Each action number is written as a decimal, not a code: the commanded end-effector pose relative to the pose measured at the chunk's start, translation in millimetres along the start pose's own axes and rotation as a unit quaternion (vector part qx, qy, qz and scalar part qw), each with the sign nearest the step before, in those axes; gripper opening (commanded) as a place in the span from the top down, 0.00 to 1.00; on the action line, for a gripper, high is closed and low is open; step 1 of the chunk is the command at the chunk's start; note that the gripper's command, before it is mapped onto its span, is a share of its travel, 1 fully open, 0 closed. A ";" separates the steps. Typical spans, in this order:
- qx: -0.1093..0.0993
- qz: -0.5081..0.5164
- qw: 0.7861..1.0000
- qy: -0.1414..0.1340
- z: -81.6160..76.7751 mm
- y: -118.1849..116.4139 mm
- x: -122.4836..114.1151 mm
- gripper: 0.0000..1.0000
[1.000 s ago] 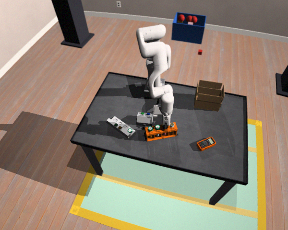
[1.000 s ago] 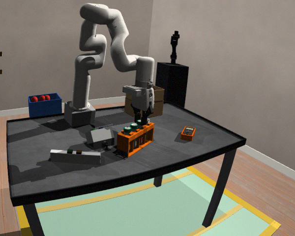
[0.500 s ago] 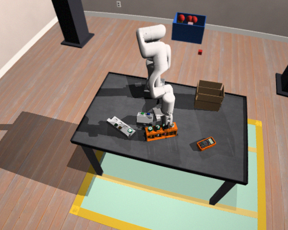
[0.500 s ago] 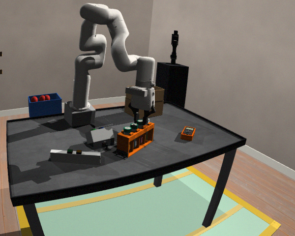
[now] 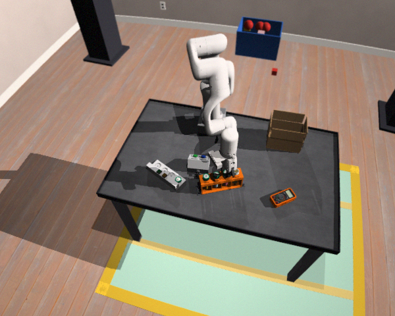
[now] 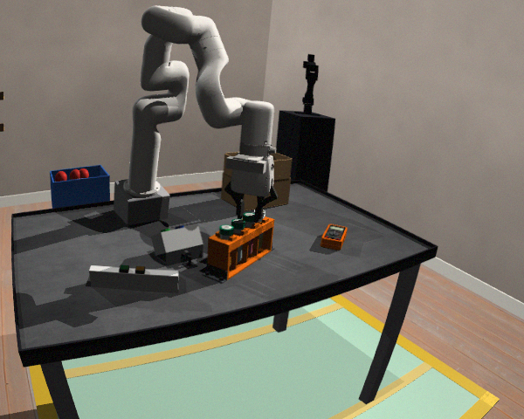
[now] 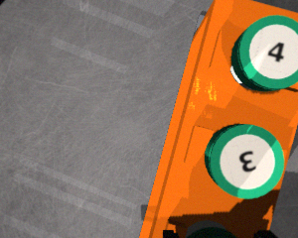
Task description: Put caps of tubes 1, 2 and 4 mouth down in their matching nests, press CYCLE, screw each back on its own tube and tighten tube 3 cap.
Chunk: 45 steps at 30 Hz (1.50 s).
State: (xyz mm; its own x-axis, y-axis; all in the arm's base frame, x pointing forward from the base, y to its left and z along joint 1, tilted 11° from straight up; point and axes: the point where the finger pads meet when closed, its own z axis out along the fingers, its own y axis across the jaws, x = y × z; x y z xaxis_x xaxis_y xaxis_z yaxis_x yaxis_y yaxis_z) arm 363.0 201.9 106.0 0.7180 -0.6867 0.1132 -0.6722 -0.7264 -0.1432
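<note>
The orange decapping station (image 5: pixel 221 185) (image 6: pixel 239 250) (image 7: pixel 189 149) stands mid-table. Cap 4 (image 5: pixel 205 176) (image 6: pixel 226 230) (image 7: pixel 273 52) and cap 3 (image 5: pixel 216 174) (image 6: pixel 237 223) (image 7: pixel 245 161) sit on their tubes. My gripper (image 5: pixel 226 171) (image 6: pixel 249 212) (image 7: pixel 214 234) points straight down over tube 2. Its fingers stand open, close around cap 2 (image 6: pixel 249 217) (image 7: pixel 209 232), which is still on its tube. The tube 1 place at the rack's end shows no cap. One green cap (image 5: pixel 179 180) lies in the end nest of the white cap tray (image 5: pixel 157 168) (image 6: pixel 134 279).
The key housing (image 5: pixel 197 162) (image 6: pixel 181 243), with the blue key (image 5: pixel 203 157) and the green key (image 5: pixel 195 156), stands just behind the rack. An orange multimeter (image 5: pixel 282 197) (image 6: pixel 334 236) and a cardboard box (image 5: pixel 286 130) (image 6: pixel 280 180) are on the table.
</note>
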 end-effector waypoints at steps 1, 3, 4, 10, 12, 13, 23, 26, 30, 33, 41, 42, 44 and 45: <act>0.003 -0.001 1.000 0.000 -1.7 -2.2 -0.2 0.54; 0.003 -0.001 1.000 0.000 -1.7 -2.2 -0.2 0.54; 0.003 -0.001 1.000 0.000 -1.7 -2.2 -0.2 0.54; 0.003 0.129 0.992 0.000 -3.7 -2.3 -0.3 0.54; 0.003 0.129 0.992 0.000 -4.3 -2.3 -0.3 0.54; 0.003 0.129 0.992 0.000 -4.8 -2.3 -0.3 0.54; 0.003 0.129 0.992 0.000 -8.8 -2.6 -0.5 0.54; 0.003 0.129 0.992 0.000 -8.8 -2.6 -0.6 0.54; 0.003 0.129 0.992 0.000 -8.8 -2.6 -0.6 1.00; 0.003 0.129 0.992 0.000 -8.8 -2.5 -0.6 1.00; 0.003 0.129 0.992 0.000 -8.8 -2.5 -0.6 1.00; 0.003 0.129 0.992 0.000 -8.8 -2.5 -0.6 1.00; 0.003 0.129 0.992 0.000 -11.8 -2.6 -0.6 1.00; 0.003 0.129 0.992 0.000 -11.8 -2.6 -0.6 1.00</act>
State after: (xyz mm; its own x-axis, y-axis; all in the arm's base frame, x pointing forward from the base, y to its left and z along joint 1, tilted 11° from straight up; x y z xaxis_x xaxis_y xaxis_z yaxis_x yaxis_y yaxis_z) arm 361.5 203.2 114.7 0.5222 -0.8498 0.0712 -0.8334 -0.5263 -0.1689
